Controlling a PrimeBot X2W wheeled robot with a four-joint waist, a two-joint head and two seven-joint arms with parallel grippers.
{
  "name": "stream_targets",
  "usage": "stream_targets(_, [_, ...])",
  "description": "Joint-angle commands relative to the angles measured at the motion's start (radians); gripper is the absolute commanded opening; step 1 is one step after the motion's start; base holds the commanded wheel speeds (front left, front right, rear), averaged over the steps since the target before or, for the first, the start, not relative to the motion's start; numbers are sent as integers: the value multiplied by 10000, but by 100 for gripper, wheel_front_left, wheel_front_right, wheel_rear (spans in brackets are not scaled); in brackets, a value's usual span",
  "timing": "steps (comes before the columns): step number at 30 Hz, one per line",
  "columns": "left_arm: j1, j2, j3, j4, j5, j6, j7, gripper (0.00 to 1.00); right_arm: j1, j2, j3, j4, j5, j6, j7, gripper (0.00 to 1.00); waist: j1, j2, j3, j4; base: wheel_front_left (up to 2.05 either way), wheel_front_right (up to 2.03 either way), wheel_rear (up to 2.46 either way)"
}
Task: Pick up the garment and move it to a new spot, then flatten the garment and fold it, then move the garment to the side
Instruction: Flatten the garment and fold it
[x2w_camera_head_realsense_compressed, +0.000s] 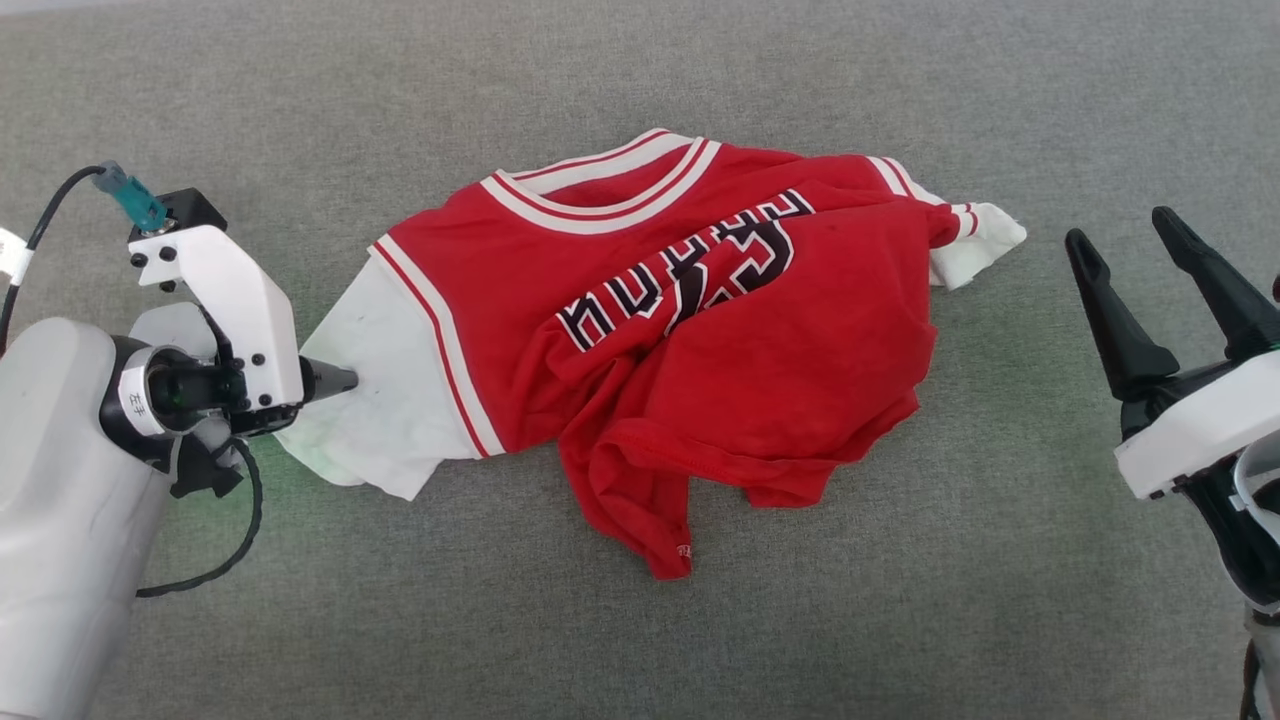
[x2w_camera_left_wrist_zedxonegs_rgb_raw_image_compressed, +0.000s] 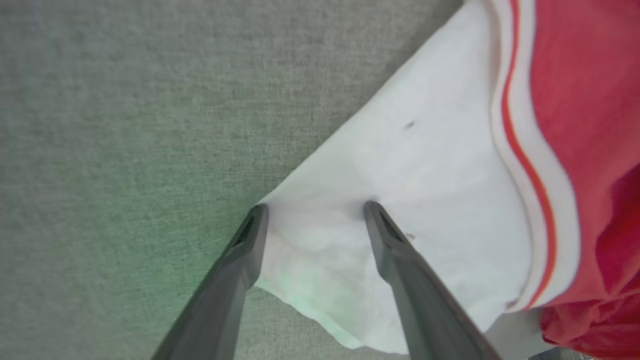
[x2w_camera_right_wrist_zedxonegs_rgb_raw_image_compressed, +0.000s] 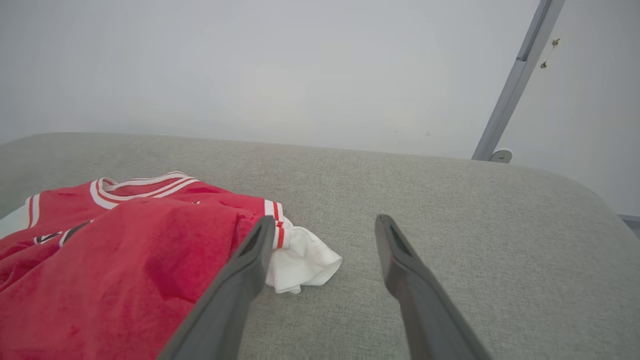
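The red basketball jersey with white short sleeves and black-and-white print (x2w_camera_head_realsense_compressed: 700, 330) is seen crumpled at the middle of the grey fabric surface (x2w_camera_head_realsense_compressed: 600, 640). Its left white sleeve is touched by the widely spread left gripper (x2w_camera_head_realsense_compressed: 342, 380). The right gripper (x2w_camera_head_realsense_compressed: 1120, 228), equally wide, is held empty, apart at the right.

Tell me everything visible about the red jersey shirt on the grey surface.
The red jersey shirt with white short sleeves, red-white striped trim and a black-and-white print lies crumpled on the grey fabric surface, neckline away from the robot. Its soft-looking lower hem is bunched and folded over. The open left hand straddles the corner of one white sleeve, tips seemingly touching it; the open right hand is apart from it.
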Motion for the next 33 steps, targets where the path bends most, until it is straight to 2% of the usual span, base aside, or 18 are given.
stream_targets(1, [512,124,-235,555,187,175,195,100,-78,-43,22,-23,63,-3,77,100,0,-1,31,14,0,0,0])
stream_targets(6, [587,208,-294,799,262,269,230,100,-270,-282,145,49,226,-3,548,100,0,-1,148,109,0,0,0])
stream_targets(7, [610,233,-343,845,298,258,262,90,-292,-313,159,81,269,-3,662,100,0,-1,171,142,0,0,0])
stream_targets(8, [630,216,-367,895,304,306,290,47,-311,-351,158,125,322,-3,762,100,0,-1,187,179,0,0,0])
stream_targets(9, [625,160,-406,816,293,155,233,0,-358,-440,183,149,323,-3,870,100,0,-1,212,226,0,0,0])
stream_targets(12, [516,-246,-243,717,-116,-124,61,0,-552,-628,218,363,610,-3,1491,100,0,-1,343,389,0,0,0])
stream_targets(18, [271,-410,-274,599,-118,-274,-134,0,-1470,-929,428,1184,1206,-1,2880,100,0,-1,691,650,0,0,0])
stream_targets(24, [14,-829,-357,487,-199,-452,-351,0,-2712,-1202,664,2625,1638,-1,4348,100,0,-1,1116,1091,0,0,0])
stream_targets(25, [14,-829,-357,487,-199,-452,-351,0,-2712,-1202,664,2625,1638,-1,4348,100,0,-1,1116,1091,0,0,0])
stream_targets(32, [-167,-1070,-549,516,-72,-666,-570,0,-3643,-1180,1881,4085,1978,2,5874,100,0,-1,1456,1492,0,0,0])
stream_targets(33, [-158,-1092,-556,531,-81,-696,-611,0,-3687,-1170,2128,4259,2033,2,6079,40,0,-1,1472,1526,0,0,0])
